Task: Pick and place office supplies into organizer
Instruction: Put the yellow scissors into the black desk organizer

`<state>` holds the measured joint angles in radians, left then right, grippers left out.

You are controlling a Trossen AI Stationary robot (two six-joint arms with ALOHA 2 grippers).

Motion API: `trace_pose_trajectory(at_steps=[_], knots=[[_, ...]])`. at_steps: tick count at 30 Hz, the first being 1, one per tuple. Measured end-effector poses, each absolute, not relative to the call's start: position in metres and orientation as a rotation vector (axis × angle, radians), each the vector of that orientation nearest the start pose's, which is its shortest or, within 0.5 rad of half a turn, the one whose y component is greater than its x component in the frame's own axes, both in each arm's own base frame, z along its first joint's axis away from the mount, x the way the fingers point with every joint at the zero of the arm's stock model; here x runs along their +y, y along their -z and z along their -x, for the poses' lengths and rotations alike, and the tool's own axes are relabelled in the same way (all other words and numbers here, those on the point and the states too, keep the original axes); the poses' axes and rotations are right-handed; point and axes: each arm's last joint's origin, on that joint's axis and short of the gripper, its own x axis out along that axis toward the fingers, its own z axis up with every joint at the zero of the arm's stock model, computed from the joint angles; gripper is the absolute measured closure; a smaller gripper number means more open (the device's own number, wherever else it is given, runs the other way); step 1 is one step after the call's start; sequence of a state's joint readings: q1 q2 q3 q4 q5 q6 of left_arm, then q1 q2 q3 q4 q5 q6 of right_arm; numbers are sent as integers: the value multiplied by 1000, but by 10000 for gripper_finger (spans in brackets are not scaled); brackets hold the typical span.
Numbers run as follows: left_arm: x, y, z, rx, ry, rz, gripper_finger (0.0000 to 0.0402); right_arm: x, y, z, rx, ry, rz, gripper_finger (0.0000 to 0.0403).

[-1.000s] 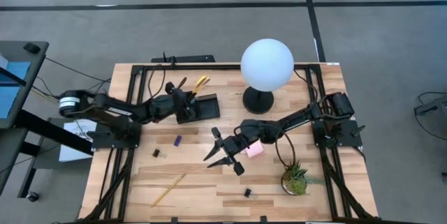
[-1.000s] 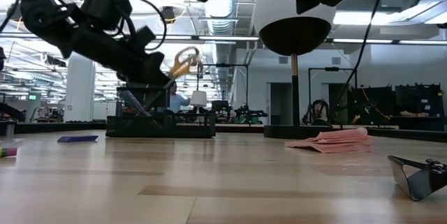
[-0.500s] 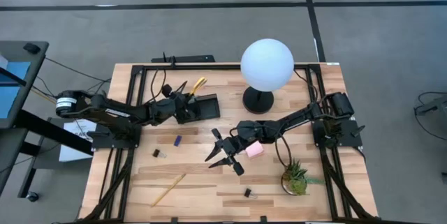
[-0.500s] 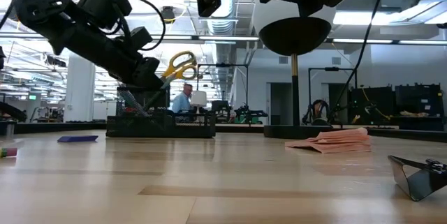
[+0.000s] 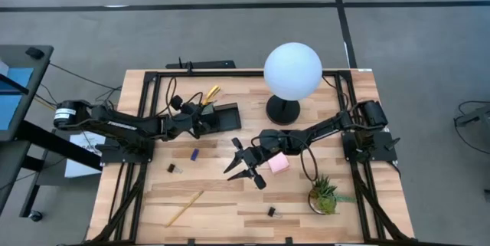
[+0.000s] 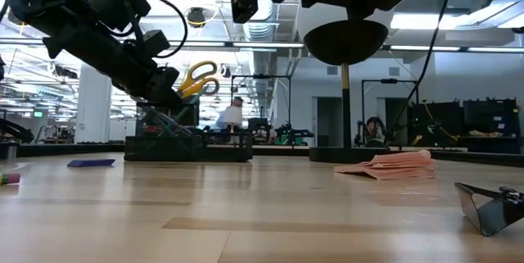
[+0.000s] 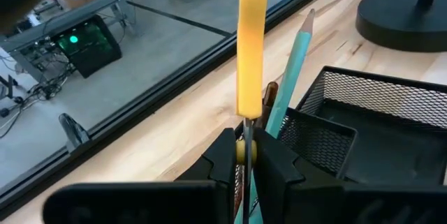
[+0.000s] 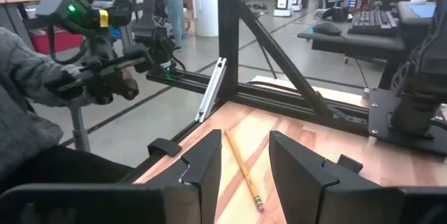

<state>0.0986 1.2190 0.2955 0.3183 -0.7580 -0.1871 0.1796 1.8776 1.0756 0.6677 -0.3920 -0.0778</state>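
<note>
- Tabletop point(image 5: 222, 200): your supplies lie scattered on it, with the organizer point(image 5: 218, 116) near the far edge, left of the lamp base.
- Organizer again: its taller pen cup point(image 7: 279, 140) sits at the left end, already holding a teal pen point(image 7: 290, 67), and the low tray lies to its right.
- Left tool point(image 5: 191, 116): clamped tight on the scissors point(image 6: 196, 79) by the blades, it hangs right over that pen cup and is the arm nearer the organizer.
- Scissors: their long axis runs blades down toward the cup and yellow handles up, tilted away from the arm. I judge you only need a short drop to seat them.
- Right tool point(image 5: 246, 165): half spread and empty, it hovers mid-tabletop just beside the pink sticky-note pad point(image 5: 278, 163).
</note>
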Motion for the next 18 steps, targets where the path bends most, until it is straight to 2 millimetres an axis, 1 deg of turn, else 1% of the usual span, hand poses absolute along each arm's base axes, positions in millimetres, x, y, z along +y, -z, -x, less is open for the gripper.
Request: trace_pose_trajectory(at_steps=[8, 11, 13, 15, 18], knots=[[40, -141, -195, 499, -858, -6, 379, 81, -211, -399, 81, -563, 66, 290], [40, -141, -197, 482, -850, 7, 384, 73, -214, -402, 58, -429, 74, 290], [41, -142, -197, 476, -844, 14, 385, 61, -215, -405, 49, -321, 77, 290], [42, -142, -197, 473, -844, 25, 385, 43, -217, -407, 31, -214, 65, 290], [43, -142, -197, 466, -839, 53, 385, 2, -214, -410, 72, 6, -80, 298]])
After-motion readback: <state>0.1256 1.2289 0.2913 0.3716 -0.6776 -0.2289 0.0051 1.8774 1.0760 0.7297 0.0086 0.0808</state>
